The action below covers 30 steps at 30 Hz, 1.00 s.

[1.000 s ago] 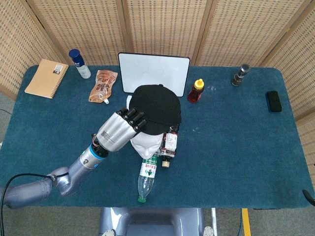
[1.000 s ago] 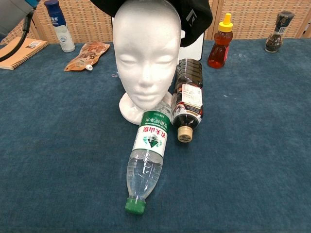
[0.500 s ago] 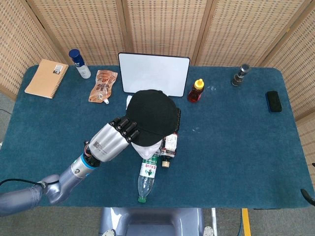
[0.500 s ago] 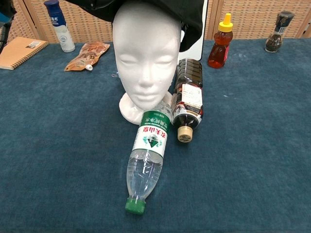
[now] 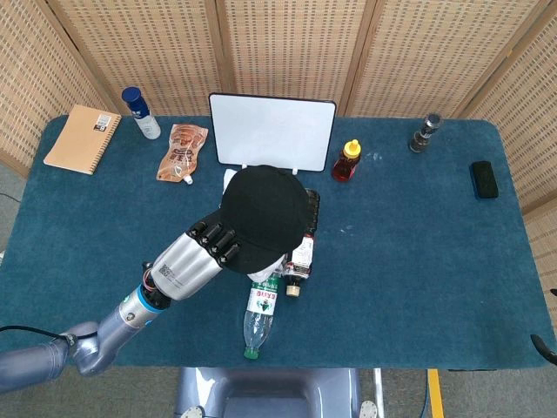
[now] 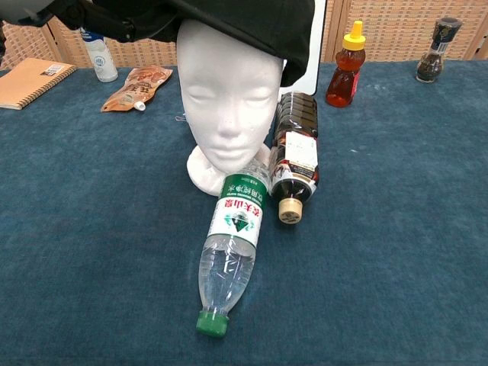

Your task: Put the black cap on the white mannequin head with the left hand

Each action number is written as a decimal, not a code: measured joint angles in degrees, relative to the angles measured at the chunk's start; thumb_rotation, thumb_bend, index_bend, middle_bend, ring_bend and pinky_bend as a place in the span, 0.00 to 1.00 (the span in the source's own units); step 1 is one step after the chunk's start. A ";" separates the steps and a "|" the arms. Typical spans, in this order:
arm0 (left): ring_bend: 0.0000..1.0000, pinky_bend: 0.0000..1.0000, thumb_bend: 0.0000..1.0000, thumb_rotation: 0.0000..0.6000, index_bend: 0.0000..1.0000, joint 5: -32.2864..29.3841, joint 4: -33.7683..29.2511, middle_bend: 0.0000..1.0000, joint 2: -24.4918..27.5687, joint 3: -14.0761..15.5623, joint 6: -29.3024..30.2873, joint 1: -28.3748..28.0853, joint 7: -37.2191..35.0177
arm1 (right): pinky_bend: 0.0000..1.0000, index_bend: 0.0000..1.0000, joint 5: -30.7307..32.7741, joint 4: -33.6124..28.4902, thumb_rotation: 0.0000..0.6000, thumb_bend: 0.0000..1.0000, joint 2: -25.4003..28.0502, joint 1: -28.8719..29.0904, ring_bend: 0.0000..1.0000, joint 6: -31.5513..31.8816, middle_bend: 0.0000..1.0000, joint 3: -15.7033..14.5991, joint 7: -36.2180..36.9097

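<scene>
The black cap [image 5: 265,216] lies over the top of the white mannequin head [image 6: 229,99], whose face and base show in the chest view. From the head view the cap hides the head almost wholly. My left hand [image 5: 202,253] grips the cap's near-left edge, its dark fingers [image 6: 107,19] showing at the cap's rim at the top left of the chest view. The right hand barely shows at the right edge of the head view.
A clear water bottle [image 6: 230,252] and a dark sauce bottle [image 6: 293,156] lie right in front of the mannequin base. Behind stand a whiteboard [image 5: 271,129], a honey bottle [image 5: 346,160], a snack pouch [image 5: 182,151], a blue-capped bottle [image 5: 139,111], a notebook [image 5: 82,138], a grinder [image 5: 426,131] and a black case [image 5: 484,178].
My left hand has drawn the cap toward me and lower over the mannequin head; the forehead that showed earlier is now partly covered by the cap's edge.
</scene>
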 measured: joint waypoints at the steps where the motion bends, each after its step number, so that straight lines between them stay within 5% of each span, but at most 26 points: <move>1: 0.52 0.80 0.64 1.00 0.86 0.23 -0.08 0.57 -0.07 0.25 0.00 0.25 0.35 | 0.31 0.24 0.08 0.09 1.00 0.20 -0.02 0.00 0.29 -0.02 0.29 0.02 0.06; 12: 0.49 0.74 0.49 1.00 0.83 0.79 -2.42 0.57 0.26 1.50 -1.48 1.87 1.57 | 0.31 0.24 0.13 0.29 1.00 0.20 -0.08 0.04 0.29 -0.11 0.29 0.08 0.32; 20: 0.35 0.60 0.22 1.00 0.54 0.05 -5.70 0.46 1.39 2.12 -3.55 3.13 3.84 | 0.31 0.24 0.04 0.52 1.00 0.20 -0.24 0.09 0.29 -0.09 0.29 0.09 0.45; 30: 0.22 0.51 0.13 1.00 0.33 -3.49 -11.67 0.32 4.14 2.33 -6.87 5.65 8.00 | 0.31 0.24 0.15 0.80 1.00 0.20 -0.37 0.08 0.29 -0.17 0.29 0.10 0.81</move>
